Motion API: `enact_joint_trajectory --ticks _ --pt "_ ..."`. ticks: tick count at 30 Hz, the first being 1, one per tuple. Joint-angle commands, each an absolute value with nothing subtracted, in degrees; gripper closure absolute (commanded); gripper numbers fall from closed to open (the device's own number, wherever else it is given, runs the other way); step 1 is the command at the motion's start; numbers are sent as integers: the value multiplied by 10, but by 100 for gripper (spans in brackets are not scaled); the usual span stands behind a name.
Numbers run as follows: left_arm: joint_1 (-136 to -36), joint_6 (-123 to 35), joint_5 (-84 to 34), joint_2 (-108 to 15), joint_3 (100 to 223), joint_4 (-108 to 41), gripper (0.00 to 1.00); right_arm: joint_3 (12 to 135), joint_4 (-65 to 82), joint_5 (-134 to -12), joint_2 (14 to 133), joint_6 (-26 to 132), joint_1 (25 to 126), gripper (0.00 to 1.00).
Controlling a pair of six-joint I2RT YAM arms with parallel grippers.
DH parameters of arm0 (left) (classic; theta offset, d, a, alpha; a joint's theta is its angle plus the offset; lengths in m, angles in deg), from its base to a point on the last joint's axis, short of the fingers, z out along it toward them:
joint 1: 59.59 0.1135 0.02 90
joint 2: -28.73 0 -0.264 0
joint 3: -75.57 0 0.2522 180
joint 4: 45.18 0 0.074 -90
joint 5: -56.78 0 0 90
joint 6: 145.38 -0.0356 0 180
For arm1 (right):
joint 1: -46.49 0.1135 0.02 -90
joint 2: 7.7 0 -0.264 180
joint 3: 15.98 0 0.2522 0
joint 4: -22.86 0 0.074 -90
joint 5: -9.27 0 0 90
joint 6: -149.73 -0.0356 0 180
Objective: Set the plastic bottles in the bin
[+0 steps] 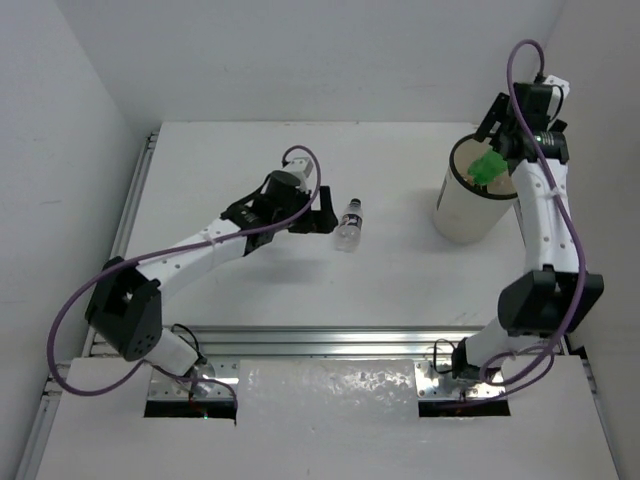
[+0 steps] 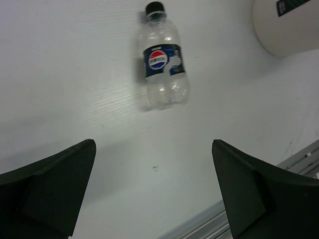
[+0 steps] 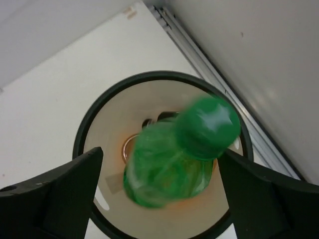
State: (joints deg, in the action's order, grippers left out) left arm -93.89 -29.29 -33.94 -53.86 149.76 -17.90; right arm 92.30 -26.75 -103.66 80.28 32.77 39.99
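Blurring smears the green bottle (image 3: 169, 169) in the right wrist view, so its label and outline cannot be read; only the round green cap, pointing right and up at the camera, is fairly sharp. It hangs over the mouth of the bin (image 3: 82, 134), between the fingers of the right gripper (image 3: 159, 154), which stand wide apart with a gap showing between the left finger and the bottle. The bottle hides the middle of the bin's inside. Past it an orange patch and a dark cap show on the bottom, but what they belong to cannot be told. The near part of the black rim is cut off by the frame.

From above, the right arm covers the far right of the bin's rim. The left gripper (image 2: 153, 143) also has its jaws spread wide, holding nothing, and only the finger ends show, in the lower corners of its wrist view. Just beyond them a clear bottle (image 2: 163, 69) with a black cap and a blue label lies on its side near the middle of the table (image 1: 400, 290), apart from both fingers and well left of the bin.

The table is plain white and matt, with a metal rail (image 1: 330, 340) along its near edge. Bare pale walls (image 1: 300, 50) close in the left, far and right sides
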Motion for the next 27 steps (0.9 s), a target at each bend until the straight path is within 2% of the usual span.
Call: enact_joint_trajectory --ticks 1,3,6,10,15,19,21,22,23,24,26,27 --pt "-956 -335 -318 -585 1573 -219 0 1011 -323 -1080 833 348 403 1" --pt "-959 -345 -311 -633 1615 -213 0 1022 -337 -1078 830 346 403 1" --pt "-961 -355 -314 -706 1675 -192 0 975 -313 -1037 772 334 405 1" --pt "-971 -363 -325 -803 1754 -148 1 838 -258 -893 664 317 413 1" --pt "-978 -357 -309 -916 1841 -100 8 750 -232 -780 596 305 431 1" --pt "-993 -341 -334 -965 1860 -56 17 717 -226 -754 579 308 447 1" --pt "-998 -333 -355 -979 1859 -40 34 702 -215 -741 567 308 455 1" --pt "-1004 -332 -350 -980 1856 -41 70 685 -210 -733 563 305 458 1" --pt "-1008 -330 -365 -967 1841 -42 89 673 -193 -700 560 305 458 1" --pt "-1017 -324 -382 -954 1828 -49 100 647 -179 -677 555 302 458 1" --pt "-1024 -324 -394 -874 1763 -78 100 613 -119 -603 548 303 458 1" --pt "-1028 -325 -386 -839 1729 -140 100 576 -95 -510 542 292 458 1"
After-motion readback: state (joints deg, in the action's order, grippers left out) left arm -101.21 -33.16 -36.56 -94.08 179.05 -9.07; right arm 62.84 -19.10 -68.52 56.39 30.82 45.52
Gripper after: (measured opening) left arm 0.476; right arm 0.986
